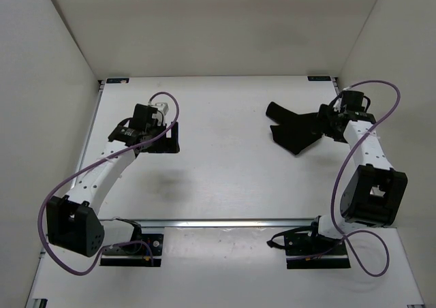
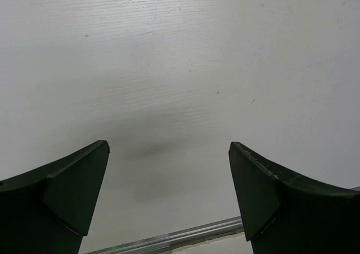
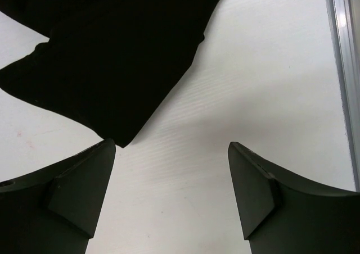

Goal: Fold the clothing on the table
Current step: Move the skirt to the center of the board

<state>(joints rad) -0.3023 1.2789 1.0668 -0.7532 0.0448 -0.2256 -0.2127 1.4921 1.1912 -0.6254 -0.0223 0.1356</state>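
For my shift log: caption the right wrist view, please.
Open right gripper hovers over the table, a corner of the black clothing lying just ahead of it.

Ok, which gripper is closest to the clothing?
The right gripper: the black clothing lies just ahead of its open jaws, on the table's right side. The left gripper is over white tabletop, well away.

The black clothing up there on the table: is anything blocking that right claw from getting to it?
Nothing visible does. The right gripper stands open right at the edge of the clothing. In its wrist view, only bare table lies between the open jaws and the fabric's nearest corner.
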